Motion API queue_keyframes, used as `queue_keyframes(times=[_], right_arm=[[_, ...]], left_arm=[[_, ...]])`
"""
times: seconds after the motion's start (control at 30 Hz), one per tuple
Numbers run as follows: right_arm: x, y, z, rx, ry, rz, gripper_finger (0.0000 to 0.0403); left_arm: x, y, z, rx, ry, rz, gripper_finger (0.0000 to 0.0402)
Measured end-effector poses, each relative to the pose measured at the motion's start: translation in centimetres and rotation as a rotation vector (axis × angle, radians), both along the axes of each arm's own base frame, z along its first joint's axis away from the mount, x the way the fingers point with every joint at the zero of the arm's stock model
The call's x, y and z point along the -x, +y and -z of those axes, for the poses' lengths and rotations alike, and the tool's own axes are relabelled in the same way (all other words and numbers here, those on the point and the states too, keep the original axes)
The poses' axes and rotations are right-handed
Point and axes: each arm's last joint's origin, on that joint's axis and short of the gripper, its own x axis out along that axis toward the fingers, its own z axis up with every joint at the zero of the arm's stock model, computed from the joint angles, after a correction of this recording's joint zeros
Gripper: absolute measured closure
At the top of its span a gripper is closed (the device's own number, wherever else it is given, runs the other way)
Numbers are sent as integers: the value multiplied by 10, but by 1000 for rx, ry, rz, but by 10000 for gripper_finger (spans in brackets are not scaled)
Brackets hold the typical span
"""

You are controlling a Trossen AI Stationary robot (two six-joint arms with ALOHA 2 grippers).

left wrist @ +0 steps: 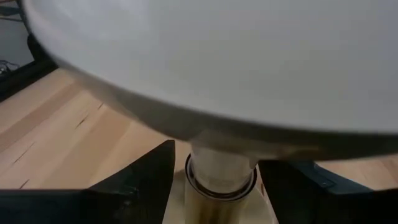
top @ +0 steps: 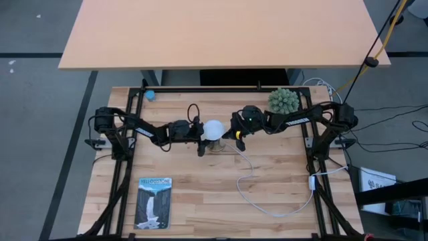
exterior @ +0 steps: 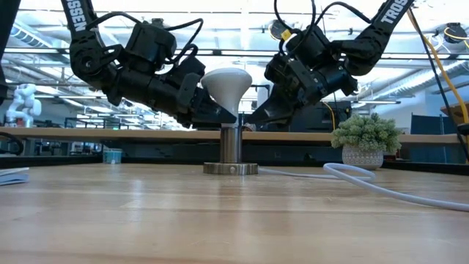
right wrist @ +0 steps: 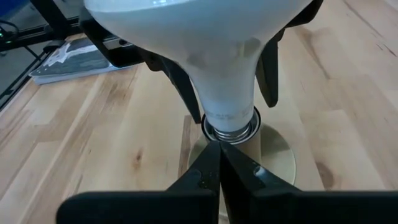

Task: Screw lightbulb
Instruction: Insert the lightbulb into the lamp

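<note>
The lightbulb stands upright in the middle of the desk, its narrow screw base seated in the top of a metal socket that rises from a round flat foot. In the right wrist view a few silvery threads show above the socket's rim, so the base is not fully sunk in. A white cord runs from the socket across the desk towards the right arm's side.

The left claw reaches in low from the left, angled downwards, with its fingers spread on either side of the bulb's neck just above the socket; whether they touch the neck cannot be told. The right claw comes in from the opposite side, also tilted down, its two fingers pressed together to a point just beside the socket's rim under the bulb, holding nothing.

A small potted plant sits at the back of the desk by the right arm. A printed card lies flat near the front on the left, and a small blue object rests at the back left corner.
</note>
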Motion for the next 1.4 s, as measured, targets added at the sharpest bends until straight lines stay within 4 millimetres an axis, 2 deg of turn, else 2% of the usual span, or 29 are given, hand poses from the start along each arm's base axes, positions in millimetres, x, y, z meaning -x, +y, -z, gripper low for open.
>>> queue_keyframes(times=[0.23,0.33,0.5,0.67,0.73,1.0,1.07,1.13,1.3,1.4], right_arm=[[0,0,0,-1,4,0,403],[1,0,2,-6,20,0,403],[3,1,4,-2,49,-11,403],[4,-2,5,1,58,-8,403],[5,-3,5,0,60,-2,403],[5,-4,6,-22,68,13,403],[5,-4,6,-22,67,12,403],[5,-4,6,-26,68,17,403],[5,-5,6,-39,70,27,403],[5,-6,5,-26,67,44,403]], left_arm=[[2,0,1,-6,6,2,172],[11,0,1,-19,19,2,172],[35,0,-15,-23,-44,-18,172],[53,-5,-25,156,-115,-57,172],[57,-8,-24,207,-117,-60,172],[58,-18,-20,206,-87,9,176],[58,-21,-20,195,-84,23,194],[58,-23,-19,180,-74,37,230],[57,-28,-19,177,-68,51,374],[57,-31,-19,171,-74,32,395]])
